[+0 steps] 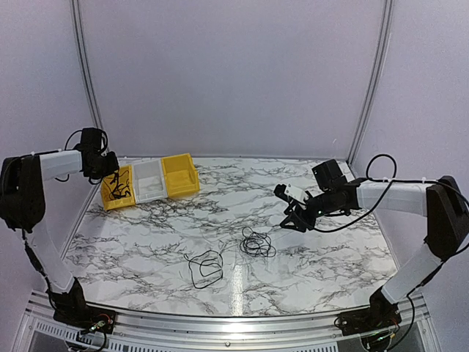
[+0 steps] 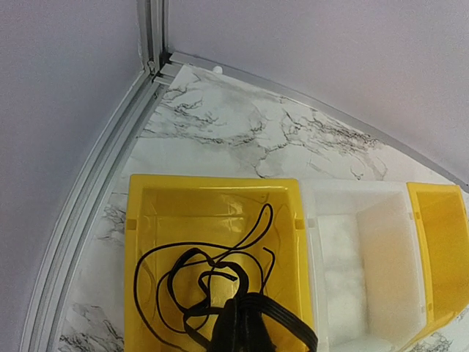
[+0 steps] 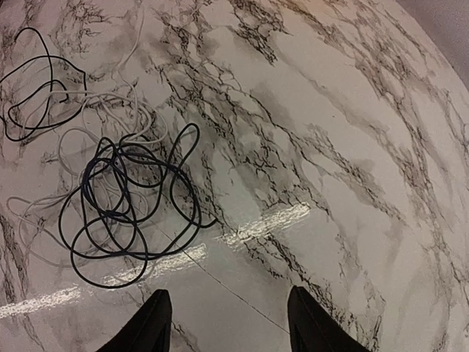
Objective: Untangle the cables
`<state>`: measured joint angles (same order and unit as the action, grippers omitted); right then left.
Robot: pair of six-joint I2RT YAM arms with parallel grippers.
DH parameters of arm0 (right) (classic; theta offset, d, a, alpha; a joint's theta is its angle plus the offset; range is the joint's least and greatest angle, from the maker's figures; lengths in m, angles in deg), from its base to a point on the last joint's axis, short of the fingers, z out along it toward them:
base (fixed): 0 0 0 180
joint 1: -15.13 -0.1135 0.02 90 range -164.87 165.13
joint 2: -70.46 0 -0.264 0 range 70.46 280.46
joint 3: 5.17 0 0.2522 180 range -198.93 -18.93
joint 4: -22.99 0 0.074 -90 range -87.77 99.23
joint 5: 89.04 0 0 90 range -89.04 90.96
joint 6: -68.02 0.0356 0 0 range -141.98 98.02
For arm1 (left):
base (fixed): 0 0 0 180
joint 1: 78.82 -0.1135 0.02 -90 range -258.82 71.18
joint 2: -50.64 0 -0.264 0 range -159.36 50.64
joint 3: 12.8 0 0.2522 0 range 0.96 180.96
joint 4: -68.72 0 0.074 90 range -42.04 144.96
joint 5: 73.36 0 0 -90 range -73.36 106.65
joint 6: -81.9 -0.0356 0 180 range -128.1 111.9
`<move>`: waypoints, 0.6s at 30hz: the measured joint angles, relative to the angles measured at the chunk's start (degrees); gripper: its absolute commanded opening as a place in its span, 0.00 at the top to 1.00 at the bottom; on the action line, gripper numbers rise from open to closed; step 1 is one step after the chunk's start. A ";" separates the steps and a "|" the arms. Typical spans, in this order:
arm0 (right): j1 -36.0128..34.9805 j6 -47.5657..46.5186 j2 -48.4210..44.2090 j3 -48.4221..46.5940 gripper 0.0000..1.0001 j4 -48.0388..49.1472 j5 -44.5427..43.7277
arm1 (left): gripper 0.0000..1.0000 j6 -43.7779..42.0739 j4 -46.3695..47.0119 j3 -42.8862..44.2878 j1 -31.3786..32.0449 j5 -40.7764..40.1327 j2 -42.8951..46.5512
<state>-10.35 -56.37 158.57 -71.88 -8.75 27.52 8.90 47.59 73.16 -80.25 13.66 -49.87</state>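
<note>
Bins [image 1: 149,180] are ranged at ten o'clock on the tabletop [image 1: 146,242], a cable [image 2: 249,315] laid in the leftmost. At centre, a loop [image 1: 205,268] is laid, a tangle [image 1: 256,243] at its two o'clock.

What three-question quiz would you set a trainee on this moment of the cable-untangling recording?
1. True or false: the right gripper is shut on a cable.
2. Which bin holds a black cable? A: the left yellow bin; B: the white bin; C: the right yellow bin.
3. In the right wrist view, what colour is the thin cable tangled with the dark coil on the table?
Key: 1 false, its jaws stand open and hold nothing; 2 A; 3 white.
</note>
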 measured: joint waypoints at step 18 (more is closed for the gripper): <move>0.00 -0.24 0.74 -0.02 0.45 -0.66 -0.17 | 1.00 -1.92 1.11 6.25 0.70 -3.58 -10.58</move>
<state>-10.35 -56.61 159.32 -71.90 -9.41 27.35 6.97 48.70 79.41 -79.55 10.08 -60.45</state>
